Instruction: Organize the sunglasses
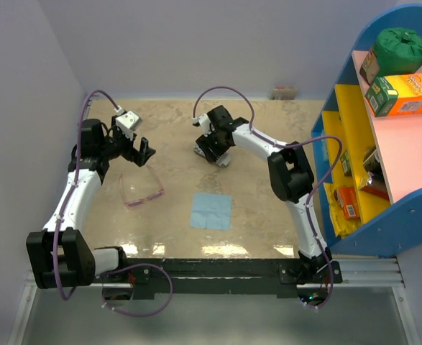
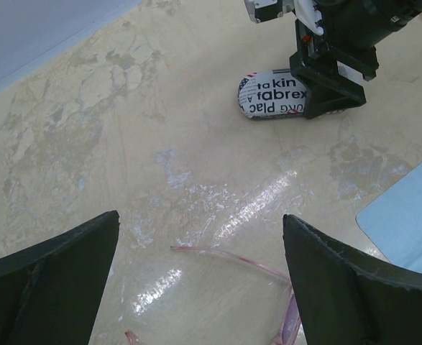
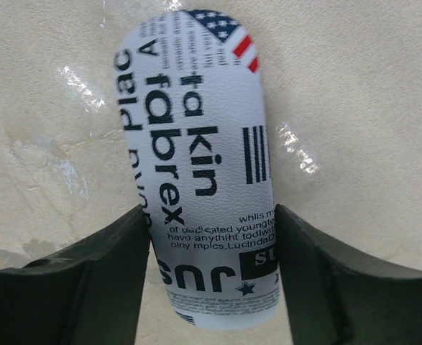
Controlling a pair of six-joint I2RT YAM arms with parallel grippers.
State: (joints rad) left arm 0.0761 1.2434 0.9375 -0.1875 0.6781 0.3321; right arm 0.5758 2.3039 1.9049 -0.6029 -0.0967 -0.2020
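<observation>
The sunglasses, pink-framed with clear lenses, lie flat on the table left of centre. My left gripper hovers open just behind them. In the left wrist view one thin pink arm of the sunglasses lies between the wide-apart fingers of that gripper. The oblong flag-print case lies on the table at the back centre. My right gripper straddles its near end, a finger against each long side. From above, the right gripper covers most of the case.
A light blue square cloth lies flat in the middle of the table. A blue and yellow shelf with boxes and a green bag stands along the right edge. Walls close the back and the left side.
</observation>
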